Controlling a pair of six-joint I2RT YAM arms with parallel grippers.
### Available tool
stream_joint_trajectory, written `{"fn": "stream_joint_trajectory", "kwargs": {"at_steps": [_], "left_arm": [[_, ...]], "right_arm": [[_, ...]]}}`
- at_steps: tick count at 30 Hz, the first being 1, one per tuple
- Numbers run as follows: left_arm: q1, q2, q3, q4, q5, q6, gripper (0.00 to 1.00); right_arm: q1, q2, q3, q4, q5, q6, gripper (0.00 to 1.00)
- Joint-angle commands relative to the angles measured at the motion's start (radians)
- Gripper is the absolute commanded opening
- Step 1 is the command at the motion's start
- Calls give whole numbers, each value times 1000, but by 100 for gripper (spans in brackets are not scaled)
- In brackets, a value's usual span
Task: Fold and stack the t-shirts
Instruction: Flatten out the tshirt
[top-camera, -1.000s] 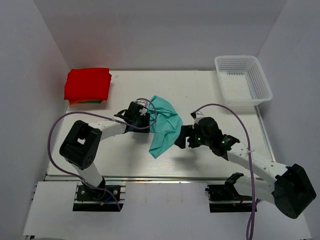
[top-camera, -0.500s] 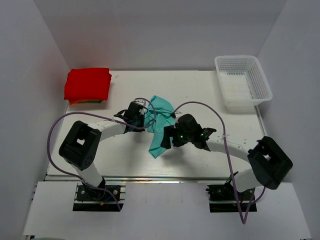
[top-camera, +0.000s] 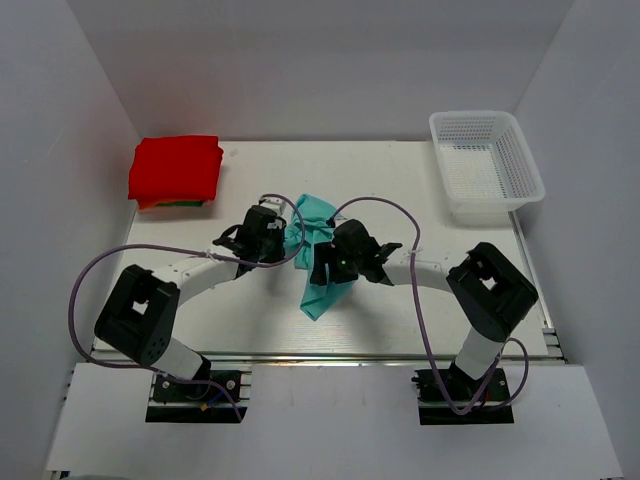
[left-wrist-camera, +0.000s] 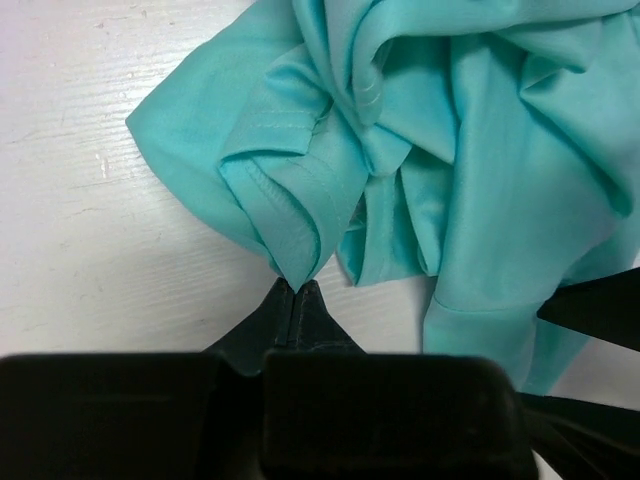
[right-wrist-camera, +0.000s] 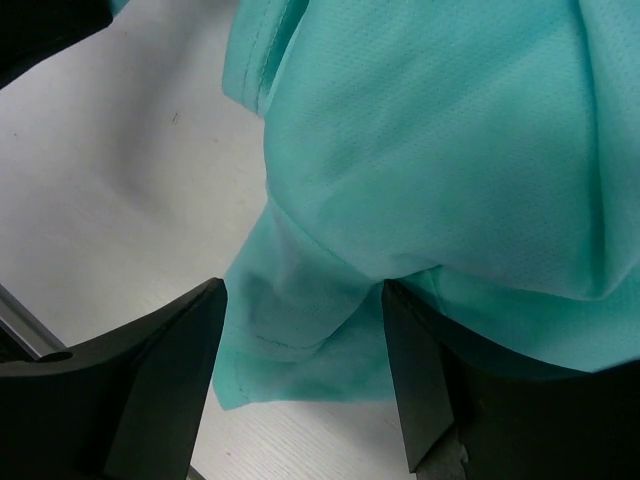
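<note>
A crumpled teal soft cloth t-shirt (top-camera: 318, 296) is seen near the middle of the white bench (top-camera: 400, 310), bunched into loose folds with one tail trailing toward the near edge. It is not yet spread flat, and no fold has been made in it.

The left gripper (top-camera: 278, 237) is clenched on the left side of the bunch. In the left wrist view its fingers (left-wrist-camera: 295, 290) are pressed together on the tip of a stitched hem of the shirt (left-wrist-camera: 480, 150). The right gripper (top-camera: 325, 265) is set against the right side of the bunch. In the right wrist view its jaws (right-wrist-camera: 300, 300) are held apart, with a hemmed edge of the teal cloth (right-wrist-camera: 440, 130) lying between them but not pinched.

At the far left corner of the bench a bright red folded cloth t-shirt (top-camera: 176, 168) is laid as a neat square, with an orange edge (top-camera: 150, 205) showing beneath it. That part of the stack is judged to be done. A white plastic mesh basket (top-camera: 495, 205) is placed at the far right corner.

The task is judged to be partly complete. The teal shirt has to be drawn out flat, folded and carried onto the red pile.
</note>
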Motion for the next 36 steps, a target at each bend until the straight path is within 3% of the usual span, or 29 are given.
{"fn": "stream_joint_trajectory", "kwargs": {"at_steps": [1, 5, 9, 11, 12, 13, 19, 21, 30, 36], "left_arm": [[-4, -63, -7, 30, 34, 6, 0], [-4, -85, -17, 39, 45, 6, 0], [-4, -117, -8, 19, 25, 6, 0], [-4, -143, -7, 19, 25, 6, 0], [-4, -143, -7, 10, 25, 6, 0], [-4, -164, -7, 10, 25, 6, 0], [-4, -226, 3, -16, -13, 6, 0], [-4, -252, 25, -61, -85, -6, 0], [8, -338, 225, -222, -409, -75, 0], [8, -396, 368, -315, -617, -86, 0]], "right_arm": [[3, -5, 5, 26, 16, 28, 69], [12, 12, 3, 79, -6, -11, 59], [9, 47, 37, 77, -26, -28, 25], [10, 52, 36, 73, -20, -19, 12], [6, 52, 36, 76, -16, -18, 12], [7, 48, 34, 73, -6, -15, 0], [4, -29, 3, 67, 51, -34, 0], [3, -115, 16, 16, 88, -51, 0], [-20, -514, 54, -193, 645, -136, 0], [-59, -649, 129, -210, 784, -249, 0]]}}
